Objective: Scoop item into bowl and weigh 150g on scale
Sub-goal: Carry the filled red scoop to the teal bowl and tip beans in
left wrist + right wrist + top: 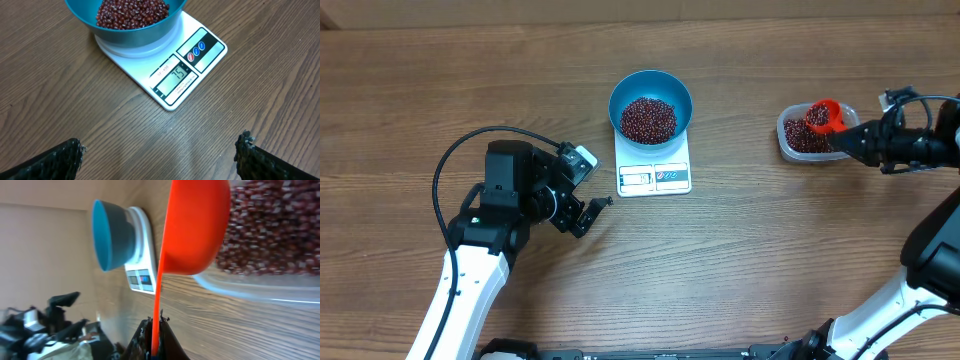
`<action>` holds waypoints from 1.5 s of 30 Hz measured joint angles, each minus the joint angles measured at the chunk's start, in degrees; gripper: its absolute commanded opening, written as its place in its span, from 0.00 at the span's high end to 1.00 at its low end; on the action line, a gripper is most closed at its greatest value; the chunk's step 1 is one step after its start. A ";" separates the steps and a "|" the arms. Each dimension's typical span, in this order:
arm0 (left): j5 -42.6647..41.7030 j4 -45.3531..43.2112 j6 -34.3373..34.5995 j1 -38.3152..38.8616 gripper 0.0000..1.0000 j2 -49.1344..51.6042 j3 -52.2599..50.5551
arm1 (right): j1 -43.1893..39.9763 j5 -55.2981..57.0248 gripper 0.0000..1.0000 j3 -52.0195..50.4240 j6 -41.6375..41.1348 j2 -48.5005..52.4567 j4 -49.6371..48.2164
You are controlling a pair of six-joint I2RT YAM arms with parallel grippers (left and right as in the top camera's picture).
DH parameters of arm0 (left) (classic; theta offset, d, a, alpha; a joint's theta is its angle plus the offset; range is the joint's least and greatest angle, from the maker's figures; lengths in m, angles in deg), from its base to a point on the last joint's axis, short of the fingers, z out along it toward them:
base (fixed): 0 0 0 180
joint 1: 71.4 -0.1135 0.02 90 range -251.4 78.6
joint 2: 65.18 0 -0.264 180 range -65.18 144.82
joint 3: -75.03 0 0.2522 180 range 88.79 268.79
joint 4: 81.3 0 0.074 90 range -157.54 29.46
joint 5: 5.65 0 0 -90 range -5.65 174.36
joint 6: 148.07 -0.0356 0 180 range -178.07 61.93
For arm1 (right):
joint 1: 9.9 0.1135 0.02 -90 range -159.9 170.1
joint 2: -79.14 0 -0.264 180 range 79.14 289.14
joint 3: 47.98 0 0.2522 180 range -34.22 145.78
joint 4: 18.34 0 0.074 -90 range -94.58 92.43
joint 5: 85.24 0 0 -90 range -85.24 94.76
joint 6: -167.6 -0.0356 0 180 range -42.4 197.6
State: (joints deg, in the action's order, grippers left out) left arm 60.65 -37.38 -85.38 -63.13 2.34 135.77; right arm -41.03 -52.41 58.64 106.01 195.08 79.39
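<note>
The left gripper (157, 159) hangs with its jaws spread wide and nothing between them. Its two dark fingertips (65, 157) frame bare worktop (60, 90) just short of the scale (197, 35). The right gripper (155, 341) has its jaws pressed together on the thin handle of an orange-red scoop (195, 230). The cup of the scoop sits over the clear plastic tub (784, 131) at the right side of the worktop. From overhead, beans show in the scoop, but whether its underside touches the heap below cannot be told. The tub holds a shallow layer of the dark red-brown beans (648, 119), and a larger mound of them fills the bottom of the blue bowl (651, 85). The bowl stands on the far part of the white scale, near the middle of the worktop, leaving the display and label panel uncovered. The lit digits look like 75. The bowl's rim overhangs the scale's far edge. Open wood lies between the scale and the tub, which are well apart. Wide bare worktop also stretches left of the scale, around the left arm.
</note>
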 measured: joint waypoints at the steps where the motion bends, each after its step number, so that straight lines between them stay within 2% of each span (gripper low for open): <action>1: 0.00 0.00 0.00 0.00 0.00 0.00 0.00 | 0.02 -0.79 0.96 0.00 0.17 -0.09 0.50; 9: 0.00 0.00 0.00 0.00 0.00 0.00 0.00 | 2.95 -6.54 0.96 0.00 3.23 -0.31 3.74; 18: 0.00 0.00 0.00 0.00 0.00 0.00 0.00 | 13.53 -11.39 0.96 0.00 3.52 -0.31 1.95; 23: 0.00 0.00 0.00 0.00 0.01 0.00 0.00 | 19.06 -12.63 0.96 0.02 1.01 -0.31 -1.38; 32: 0.00 0.00 0.00 0.00 0.00 0.00 0.00 | 29.40 -8.41 0.96 5.86 -9.40 -0.33 -8.94; 45: 0.00 0.00 0.00 0.00 0.00 0.00 0.00 | 43.17 10.29 0.96 8.41 -27.06 -0.37 -20.33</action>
State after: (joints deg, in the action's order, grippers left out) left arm 60.65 -37.38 -85.38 -63.13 2.34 135.77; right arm 2.13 -42.12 67.06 78.95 194.71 59.06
